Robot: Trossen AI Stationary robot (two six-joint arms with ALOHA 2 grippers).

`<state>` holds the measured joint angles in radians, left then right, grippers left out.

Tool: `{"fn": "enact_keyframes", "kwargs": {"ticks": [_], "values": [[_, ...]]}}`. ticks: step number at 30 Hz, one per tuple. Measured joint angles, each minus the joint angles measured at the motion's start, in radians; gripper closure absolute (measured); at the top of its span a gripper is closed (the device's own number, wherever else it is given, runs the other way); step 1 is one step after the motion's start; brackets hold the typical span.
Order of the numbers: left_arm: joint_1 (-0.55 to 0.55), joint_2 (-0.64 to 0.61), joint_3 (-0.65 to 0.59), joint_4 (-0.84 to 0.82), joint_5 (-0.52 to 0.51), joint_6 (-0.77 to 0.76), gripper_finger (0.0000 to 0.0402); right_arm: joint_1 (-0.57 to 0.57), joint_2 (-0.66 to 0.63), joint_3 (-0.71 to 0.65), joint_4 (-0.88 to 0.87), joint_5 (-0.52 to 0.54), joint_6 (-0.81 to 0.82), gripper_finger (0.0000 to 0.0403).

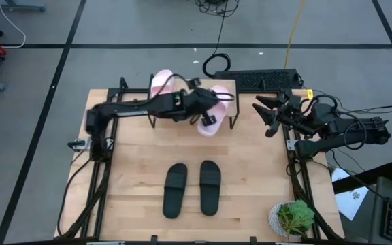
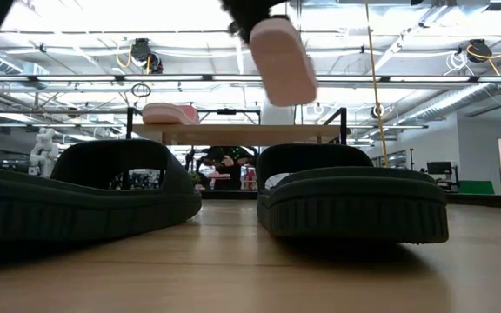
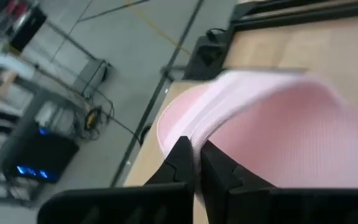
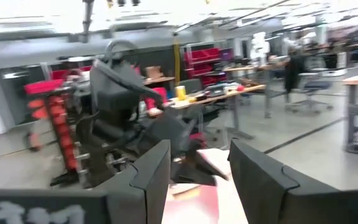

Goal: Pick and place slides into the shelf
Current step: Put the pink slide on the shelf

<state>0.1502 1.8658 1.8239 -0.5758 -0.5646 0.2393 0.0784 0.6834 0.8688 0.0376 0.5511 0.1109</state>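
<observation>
My left gripper (image 1: 204,109) reaches over the shelf's (image 1: 226,87) right part, shut on a light pink slide (image 1: 213,117). In the low view this slide (image 2: 282,59) hangs tilted above the shelf board (image 2: 233,133). The second pink slide (image 1: 160,83) lies flat on the shelf's left part (image 2: 170,113). Two black slides (image 1: 175,190) (image 1: 209,187) lie side by side, soles down, on the near middle of the table. My right gripper (image 1: 267,114) waits open at the table's right edge, holding nothing. My left gripper (image 3: 196,163) pinches a thin rim of the pink slide (image 3: 194,140) between its two fingers; whether that rim is the strap or the sole's edge, I cannot tell. The slide is lifted clear and hangs tilted below the fingers, above the shelf.
A potted plant (image 1: 292,218) stands at the table's near right corner. A black keyboard (image 1: 264,80) and cables lie past the far edge. The table between the shelf and the black slides is bare wood (image 1: 182,146).
</observation>
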Motion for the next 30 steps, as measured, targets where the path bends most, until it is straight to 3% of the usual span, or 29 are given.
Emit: {"fn": "enact_keyframes", "kwargs": {"ticks": [6, 9, 12, 20, 30], "values": [[0.018, -0.263, -0.417, 0.327, -0.059, 0.039, 0.0401, -0.001, -0.002, 0.0, 0.01, 0.1, -0.046, 0.0248], [0.044, -0.365, -0.567, 0.419, -0.017, 0.034, 0.0401, -0.001, 0.0, 0.0, 0.044, 0.16, -0.07, 0.0248], [0.069, -0.411, -0.66, 0.461, -0.049, 0.098, 0.0401, -0.002, 0.0, 0.0, 0.089, 0.159, -0.1, 0.0248], [0.13, -0.412, -0.678, 0.479, -0.076, 0.128, 0.0401, -0.002, 0.002, 0.0, 0.129, 0.16, -0.103, 0.0248], [0.262, -0.412, -0.678, 0.452, -0.03, 0.062, 0.0401, -0.001, 0.026, 0.0, 0.131, 0.16, -0.086, 0.0248]]}}
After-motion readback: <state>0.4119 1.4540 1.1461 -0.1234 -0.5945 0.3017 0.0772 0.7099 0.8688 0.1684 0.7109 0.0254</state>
